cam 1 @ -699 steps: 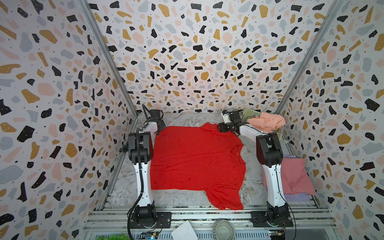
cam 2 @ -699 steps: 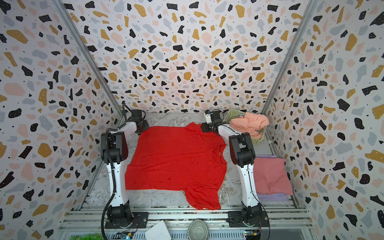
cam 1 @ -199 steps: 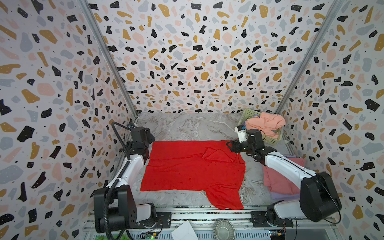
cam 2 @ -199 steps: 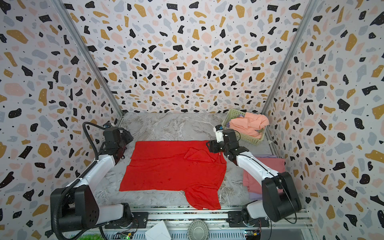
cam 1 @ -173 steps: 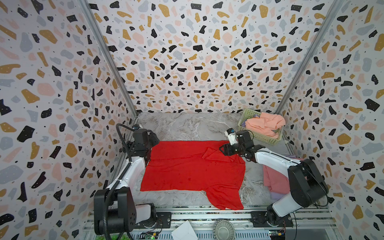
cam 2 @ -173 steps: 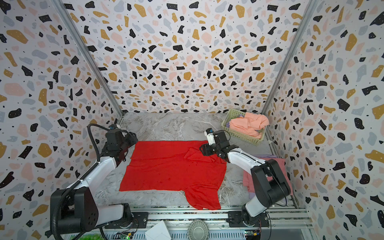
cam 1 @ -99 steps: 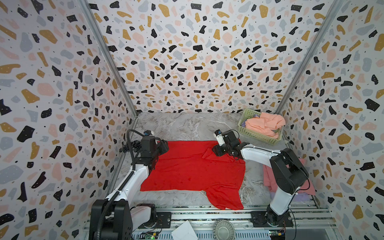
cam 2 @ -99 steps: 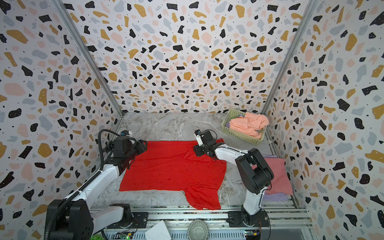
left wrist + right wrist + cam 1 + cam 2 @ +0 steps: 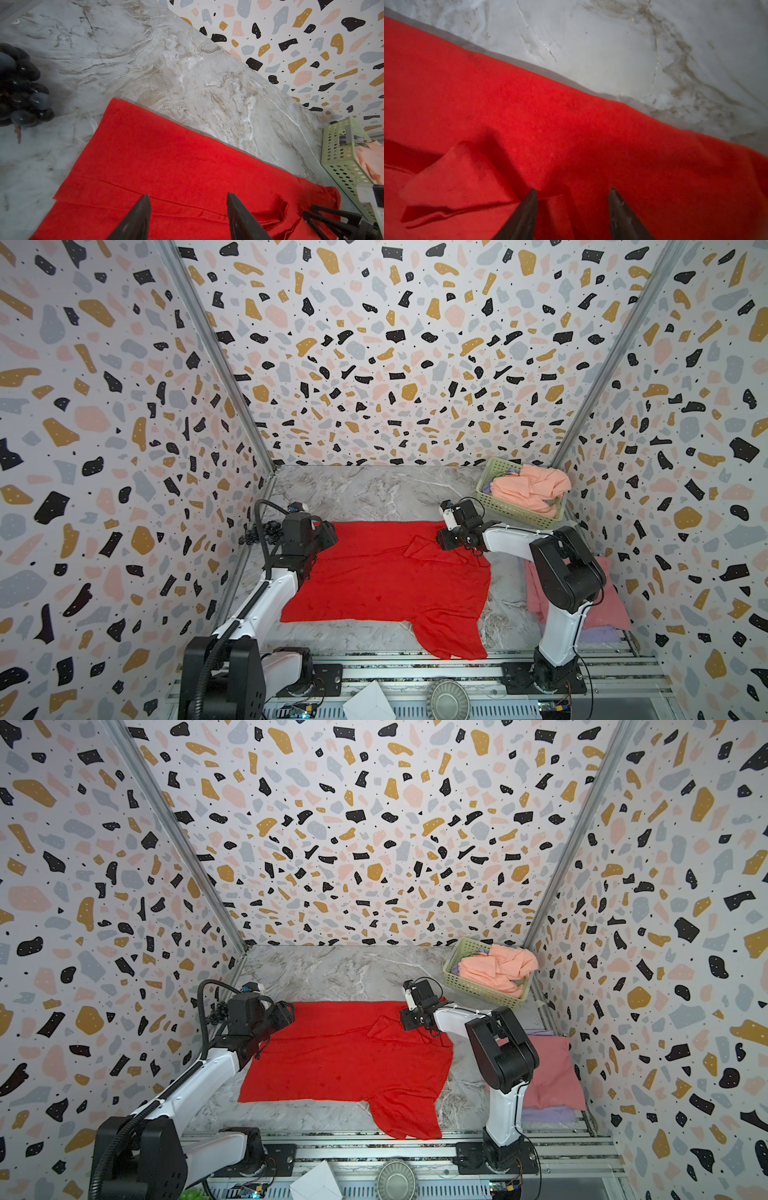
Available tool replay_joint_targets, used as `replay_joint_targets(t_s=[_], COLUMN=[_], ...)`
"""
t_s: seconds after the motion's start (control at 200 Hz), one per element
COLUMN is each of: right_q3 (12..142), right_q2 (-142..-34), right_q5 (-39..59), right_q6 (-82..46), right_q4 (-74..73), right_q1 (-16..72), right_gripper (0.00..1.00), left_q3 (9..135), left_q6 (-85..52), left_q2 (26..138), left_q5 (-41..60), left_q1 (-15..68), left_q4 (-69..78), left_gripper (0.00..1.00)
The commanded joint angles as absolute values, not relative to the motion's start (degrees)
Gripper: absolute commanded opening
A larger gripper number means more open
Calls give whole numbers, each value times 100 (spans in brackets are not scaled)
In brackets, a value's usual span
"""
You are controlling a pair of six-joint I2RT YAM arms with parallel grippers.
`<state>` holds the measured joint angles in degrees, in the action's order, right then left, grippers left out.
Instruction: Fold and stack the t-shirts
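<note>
On the grey marble-patterned tabletop (image 9: 365,493), between my two arms, lies the bright red cloth t-shirt (image 9: 386,576), spread flat with its upper part doubled toward the front. My left arm reaches forward from its base with the elbow high, and my left gripper (image 9: 187,216) hangs over the shirt's far left corner; its two dark fingers (image 9: 135,220) stand apart with only flat red cloth between them, holding nothing. My right arm bends sharply at the elbow and reaches across toward the middle, so that my right gripper (image 9: 572,214) hangs over the far right part of the shirt beside a small turned-up flap (image 9: 456,178). Its fingers (image 9: 525,216) are also parted, with a low ridge of red cloth between them; whether they pinch it I cannot tell.

The shirt's long axis runs left to right across both top views, its straight folded edge facing the back wall, and one sleeve (image 9: 405,1115) points toward the front rail. No writing or label is readable on it.

A peach-orange cloth shirt (image 9: 496,969) fills the pale green plastic lattice basket (image 9: 478,988) at the far right corner. A dusty pink folded shirt (image 9: 552,1077) rests on a lavender one (image 9: 548,1114) at the right edge.
</note>
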<state>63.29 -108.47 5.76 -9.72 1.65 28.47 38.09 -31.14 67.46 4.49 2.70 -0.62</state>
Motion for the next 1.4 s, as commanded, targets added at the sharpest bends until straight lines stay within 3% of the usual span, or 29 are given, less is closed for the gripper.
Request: replay_joint_targets(t_s=[0.0,0.105,0.28,0.37,0.821,1.166,1.297,1.397], right_q3=[6433,6388,6346,6311,5932,4723,4075,3813], right_q2=[-10944,-10962,-10861,-10762,-9879,-8162,-7314,-6711], right_q5=[817,831,614,564,369,829,1532,962], right_q6=[-1063,-1072,-1072,-1066,-1073,-1140,-1222,-1738], right_q4=[178,149,151,115,97,672,942,1269], right_q1=[2883,2883,2932,2953,3206,3751,4007,4007], right_gripper=[48,40,14,5,0,0,3,6], left_q3=[3908,3904,3882,3860,3746,3692,3687,3724], left_q6=[-3164,-3167,-3173,-3181,-3160,-3173,-3173,-3165], left_q2=[6759,6747,6750,6744,6540,6434,6442,6484], left_q5=[385,369,352,352,338,334,298,305], left_q1=[299,299,299,299,299,299,299,299], left_q4=[35,35,33,53,-7,-36,-44,-66], left_gripper=[59,59,59,59,60,60,60,60])
